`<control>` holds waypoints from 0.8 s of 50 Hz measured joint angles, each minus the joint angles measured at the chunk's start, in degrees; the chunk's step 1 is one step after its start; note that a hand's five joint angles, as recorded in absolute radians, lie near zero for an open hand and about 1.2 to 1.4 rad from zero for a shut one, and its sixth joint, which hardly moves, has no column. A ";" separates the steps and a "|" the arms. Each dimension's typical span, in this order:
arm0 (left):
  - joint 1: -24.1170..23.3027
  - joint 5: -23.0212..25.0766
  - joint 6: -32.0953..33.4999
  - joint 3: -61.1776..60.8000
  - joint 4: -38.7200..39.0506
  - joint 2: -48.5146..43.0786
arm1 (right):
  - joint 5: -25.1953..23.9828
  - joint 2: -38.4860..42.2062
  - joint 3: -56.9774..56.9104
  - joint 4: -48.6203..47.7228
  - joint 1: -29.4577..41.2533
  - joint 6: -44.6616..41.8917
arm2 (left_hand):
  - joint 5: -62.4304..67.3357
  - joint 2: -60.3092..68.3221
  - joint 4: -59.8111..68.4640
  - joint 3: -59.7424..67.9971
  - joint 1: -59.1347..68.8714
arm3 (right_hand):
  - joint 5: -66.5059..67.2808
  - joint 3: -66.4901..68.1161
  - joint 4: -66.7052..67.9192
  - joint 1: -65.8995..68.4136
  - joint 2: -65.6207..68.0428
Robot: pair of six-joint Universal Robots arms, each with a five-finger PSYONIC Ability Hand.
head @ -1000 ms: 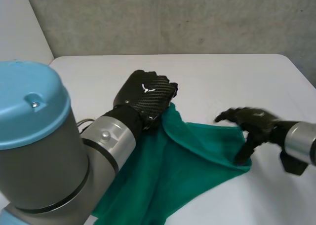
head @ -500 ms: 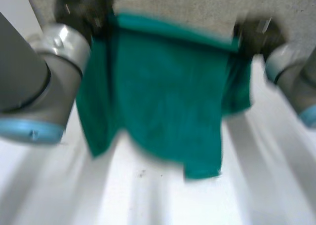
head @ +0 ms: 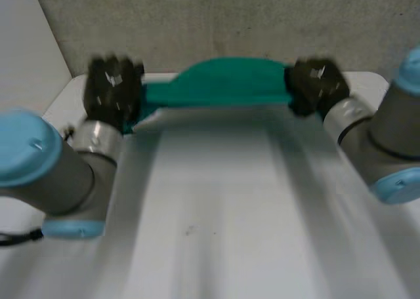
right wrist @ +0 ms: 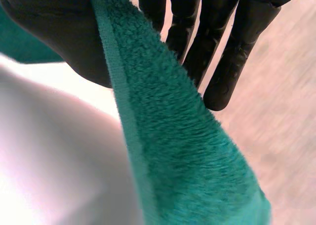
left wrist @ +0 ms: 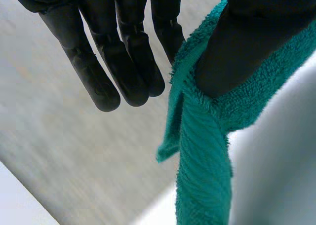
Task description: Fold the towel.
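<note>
The green towel [head: 223, 82] hangs stretched as a narrow band between the two hands over the far end of the table [head: 216, 200], its middle bowed slightly upward. The left hand [head: 113, 89] pinches one end of it: in the left wrist view its thumb [left wrist: 247, 42] presses the cloth against the nearest of the straight fingers [left wrist: 126, 62], and a strip of towel trails away beneath the pinch. The right hand [head: 316, 84] pinches the other end the same way, towel edge clamped between thumb and straight fingers in the right wrist view.
</note>
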 measured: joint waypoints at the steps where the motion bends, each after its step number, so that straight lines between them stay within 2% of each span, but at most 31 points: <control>1: -0.01 -0.03 0.00 -1.45 -0.16 -1.70 | 0.04 1.68 0.04 0.97 -0.05 -0.11 | 0.00 0.00 0.00 0.00 0.00 | -0.19 -0.35 -0.49 -0.12 -0.28; 5: -0.06 -0.18 0.02 -4.11 -0.53 -5.22 | 0.27 8.66 -0.14 4.95 -0.27 0.02 | 0.00 0.00 0.00 0.00 0.00 | -13.71 -16.16 -16.67 -11.97 -15.68; 10: 0.03 -0.27 0.05 -5.02 -1.28 -5.89 | 0.57 12.24 0.00 7.52 -0.44 0.62 | 0.00 0.01 0.00 0.00 0.00 | -24.26 -26.24 -26.99 -20.06 -25.58; 18: 0.71 -0.29 0.06 -4.96 -3.04 -5.26 | 1.21 12.96 0.55 8.99 -1.67 1.76 | 0.00 0.01 0.00 0.00 0.00 | -28.49 -30.13 -31.00 -23.36 -28.91; 22: 2.28 -0.29 -0.05 -4.97 -5.76 -3.78 | 1.77 12.60 1.02 9.38 -5.74 6.10 | 0.00 0.02 0.00 0.00 0.00 | -28.88 -30.33 -31.49 -23.59 -29.12; 29: 3.63 -0.41 -0.44 -5.92 -8.33 -2.60 | 1.22 12.62 0.30 9.34 -8.81 10.48 | 0.00 0.02 0.00 0.00 0.00 | -30.92 -32.50 -33.38 -25.64 -31.42; 35: 4.02 -0.74 -0.48 -6.32 -8.89 -1.51 | 0.30 13.83 -1.43 10.63 -9.12 9.17 | 0.00 0.02 0.00 0.00 0.00 | -40.00 -41.58 -42.32 -32.94 -40.84; 40: 5.89 -0.45 -0.36 -6.31 -8.81 -0.73 | -1.63 14.05 -2.87 14.03 -9.08 4.26 | 0.00 0.02 0.00 0.00 0.00 | -41.32 -42.26 -43.40 -33.50 -41.55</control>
